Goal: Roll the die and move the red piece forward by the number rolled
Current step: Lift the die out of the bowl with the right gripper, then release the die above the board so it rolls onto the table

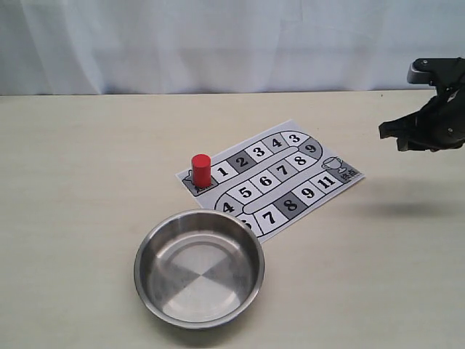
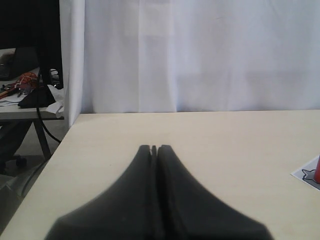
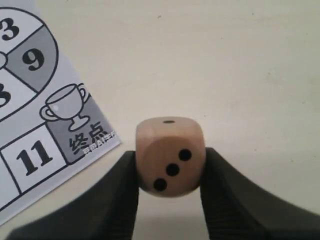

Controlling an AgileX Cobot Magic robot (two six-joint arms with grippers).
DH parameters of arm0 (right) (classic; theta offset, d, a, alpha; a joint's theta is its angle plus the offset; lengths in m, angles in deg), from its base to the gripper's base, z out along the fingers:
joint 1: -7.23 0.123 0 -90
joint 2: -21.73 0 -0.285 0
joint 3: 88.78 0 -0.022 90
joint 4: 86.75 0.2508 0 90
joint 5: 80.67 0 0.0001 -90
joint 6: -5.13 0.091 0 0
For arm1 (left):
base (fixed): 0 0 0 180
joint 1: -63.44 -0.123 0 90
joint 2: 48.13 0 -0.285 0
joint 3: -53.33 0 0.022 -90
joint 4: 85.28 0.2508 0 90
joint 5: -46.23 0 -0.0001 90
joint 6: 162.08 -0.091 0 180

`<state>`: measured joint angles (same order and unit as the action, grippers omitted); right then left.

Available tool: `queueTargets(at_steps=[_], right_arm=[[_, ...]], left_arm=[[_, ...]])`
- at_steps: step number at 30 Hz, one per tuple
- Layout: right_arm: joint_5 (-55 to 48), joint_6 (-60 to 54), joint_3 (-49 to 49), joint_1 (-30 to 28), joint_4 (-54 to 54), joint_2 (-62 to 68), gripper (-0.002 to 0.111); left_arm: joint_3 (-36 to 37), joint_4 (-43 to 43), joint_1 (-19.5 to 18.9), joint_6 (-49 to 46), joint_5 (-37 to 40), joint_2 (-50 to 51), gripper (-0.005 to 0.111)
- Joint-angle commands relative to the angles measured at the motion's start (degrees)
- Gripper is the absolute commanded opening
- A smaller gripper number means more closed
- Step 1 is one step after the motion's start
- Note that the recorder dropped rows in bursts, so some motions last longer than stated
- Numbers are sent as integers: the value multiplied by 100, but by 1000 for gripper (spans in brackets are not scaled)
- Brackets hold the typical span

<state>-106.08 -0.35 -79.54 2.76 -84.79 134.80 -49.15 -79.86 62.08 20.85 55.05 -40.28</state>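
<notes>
The light-tan wooden die [image 3: 170, 157] is pinched between the fingers of my right gripper [image 3: 170, 167], its three-pip face toward the camera. In the exterior view that gripper [image 1: 399, 135] hangs above the table to the right of the board; the die is hidden there. The red piece [image 1: 200, 170] stands upright on the start square at the left end of the numbered paper board [image 1: 272, 178], and its edge [image 2: 317, 171] shows in the left wrist view. My left gripper [image 2: 154, 148] is shut and empty above bare table; it is out of the exterior view.
A steel bowl [image 1: 199, 267] sits empty at the front, overlapping the board's near edge. A white curtain [image 1: 218, 43] hangs behind the table. In the left wrist view the table's edge [image 2: 47, 165] drops off beside a cluttered desk [image 2: 27, 92].
</notes>
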Motion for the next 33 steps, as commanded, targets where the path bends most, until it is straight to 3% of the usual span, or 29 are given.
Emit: queueTargets(at_steps=[1, 17, 20, 23, 26, 28, 30, 33], right_arm=[[88, 247, 0, -32, -156, 370, 4], [-89, -654, -396, 195, 500, 906, 4], [-194, -1413, -396, 256, 1137, 929, 8], [-513, -3150, -396, 451, 2829, 929, 24], [-490, -3956, -396, 651, 4143, 929, 53], [-406, -3969, -396, 732, 4283, 929, 79], [-380, -3969, -396, 778, 4251, 929, 95], [-380, -3948, -396, 778, 4186, 929, 100]], left_arm=[[-30, -12, 1, 11, -67, -6, 0], [-30, -12, 1, 11, -67, -6, 0], [-30, -12, 1, 11, -67, -6, 0], [-30, -12, 1, 11, -67, -6, 0], [-30, -12, 1, 11, -67, -6, 0], [-30, -12, 1, 11, -67, -6, 0], [-30, -12, 1, 11, -67, -6, 0], [-30, -12, 1, 11, -67, -6, 0]])
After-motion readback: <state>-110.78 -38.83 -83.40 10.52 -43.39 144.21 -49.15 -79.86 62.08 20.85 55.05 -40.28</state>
